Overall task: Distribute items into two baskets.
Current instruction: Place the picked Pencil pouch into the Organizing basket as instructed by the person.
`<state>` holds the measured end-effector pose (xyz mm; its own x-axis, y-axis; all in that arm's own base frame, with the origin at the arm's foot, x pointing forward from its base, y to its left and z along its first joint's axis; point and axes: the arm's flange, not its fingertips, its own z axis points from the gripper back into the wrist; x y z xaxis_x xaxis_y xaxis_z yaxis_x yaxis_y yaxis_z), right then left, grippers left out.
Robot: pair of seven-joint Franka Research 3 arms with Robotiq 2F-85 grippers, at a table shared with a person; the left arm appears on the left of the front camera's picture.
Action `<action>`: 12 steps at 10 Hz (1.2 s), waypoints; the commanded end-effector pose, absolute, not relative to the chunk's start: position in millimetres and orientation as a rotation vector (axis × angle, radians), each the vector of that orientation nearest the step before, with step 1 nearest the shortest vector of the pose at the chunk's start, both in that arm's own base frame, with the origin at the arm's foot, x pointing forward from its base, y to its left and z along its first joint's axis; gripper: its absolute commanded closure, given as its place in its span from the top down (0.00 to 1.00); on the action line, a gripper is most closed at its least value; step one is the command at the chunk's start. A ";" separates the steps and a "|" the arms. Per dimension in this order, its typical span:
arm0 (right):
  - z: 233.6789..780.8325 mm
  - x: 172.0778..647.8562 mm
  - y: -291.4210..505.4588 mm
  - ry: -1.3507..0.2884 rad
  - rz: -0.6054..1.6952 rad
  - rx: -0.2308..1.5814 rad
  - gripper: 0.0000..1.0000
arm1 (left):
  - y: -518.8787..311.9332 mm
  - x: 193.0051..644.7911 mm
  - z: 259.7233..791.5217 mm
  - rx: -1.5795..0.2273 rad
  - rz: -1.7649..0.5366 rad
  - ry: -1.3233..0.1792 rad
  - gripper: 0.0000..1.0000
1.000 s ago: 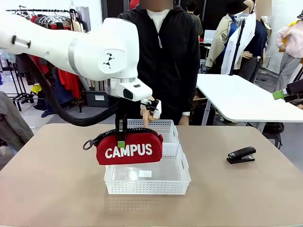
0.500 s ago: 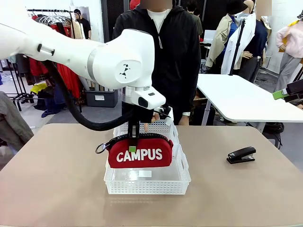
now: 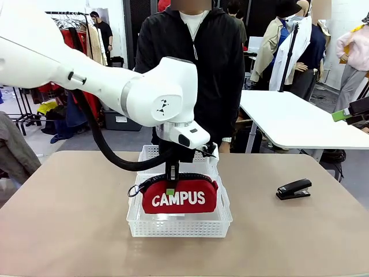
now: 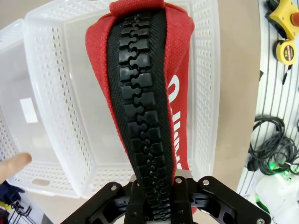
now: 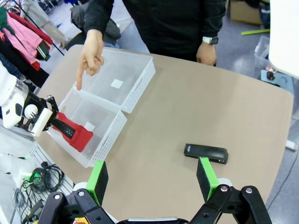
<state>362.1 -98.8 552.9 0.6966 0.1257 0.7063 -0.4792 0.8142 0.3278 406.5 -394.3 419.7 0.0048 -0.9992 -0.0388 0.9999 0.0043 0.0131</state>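
"Tan table [image 3: 63,231] first. What stands on it?"

"Two white lattice-walled baskets, set end to end and touching, at the middle. The near basket [image 3: 179,228] lies toward the robot, the far basket [image 3: 149,153] toward the person."

"And inside them?"

"The far basket has a small white label [image 5: 117,84] on its floor. The near basket has a second label [image 5: 89,126] on its floor. The red CAMPUS pouch [image 3: 180,198] hangs over the near basket, zipper uppermost and lettering toward the robot. Its lower part is still above the walls."

"What holds it?"

"The left gripper [image 3: 170,190] points straight down and is clamped on the black zipper seam along the pouch's top. In the left wrist view the zipper runs up from between the two fingers, with the basket beneath."

"The other claw?"

"The right gripper [image 5: 152,175] hangs high over the robot's side of the table. Its jaws are spread wide, with the green pads well apart and only tabletop between them."

"The stapler?"

"The black stapler [image 3: 294,188] lies flat on bare tabletop to the robot's right of the baskets. It is well apart from both and in neither."

"Anything else?"

"The person's hand [image 5: 91,49] is by the far basket's corner. Its index finger points down near where the baskets meet."
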 end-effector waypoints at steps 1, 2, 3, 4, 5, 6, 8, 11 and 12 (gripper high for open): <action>553.4 363.5 -99.2 -0.744 0.366 0.542 1.00 | -397.7 407.8 410.9 0.056 -1.556 0.009 0.00; 553.4 363.5 -99.2 -0.744 0.366 0.542 1.00 | -398.9 408.1 403.8 0.053 -1.557 0.014 0.00; 553.4 363.5 -99.2 -0.744 0.366 0.542 1.00 | -399.2 409.0 397.5 0.048 -1.561 0.020 0.00; 553.4 363.5 -99.2 -0.744 0.366 0.542 1.00 | -400.5 408.8 391.4 0.040 -1.568 0.012 0.00; 553.4 363.5 -99.2 -0.744 0.366 0.542 1.00 | -402.0 408.6 387.2 0.035 -1.575 0.014 0.00; 553.4 363.5 -99.2 -0.744 0.366 0.542 1.00 | -402.7 409.8 383.0 0.031 -1.576 0.019 0.00; 553.4 363.5 -99.2 -0.744 0.366 0.542 1.00 | -404.0 411.1 375.3 0.012 -1.584 0.035 0.00; 553.4 363.5 -99.2 -0.744 0.366 0.542 1.00 | -406.4 411.3 367.4 0.003 -1.592 0.056 0.00; 553.4 363.5 -99.2 -0.744 0.366 0.542 1.00 | -407.2 411.3 367.5 0.003 -1.593 0.060 0.00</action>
<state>362.1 -98.8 552.8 0.6967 0.1257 0.7063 -0.4792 0.8142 0.3278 410.8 -408.1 364.5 -0.0155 -0.9991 -0.0402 0.9987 -0.0135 -0.0487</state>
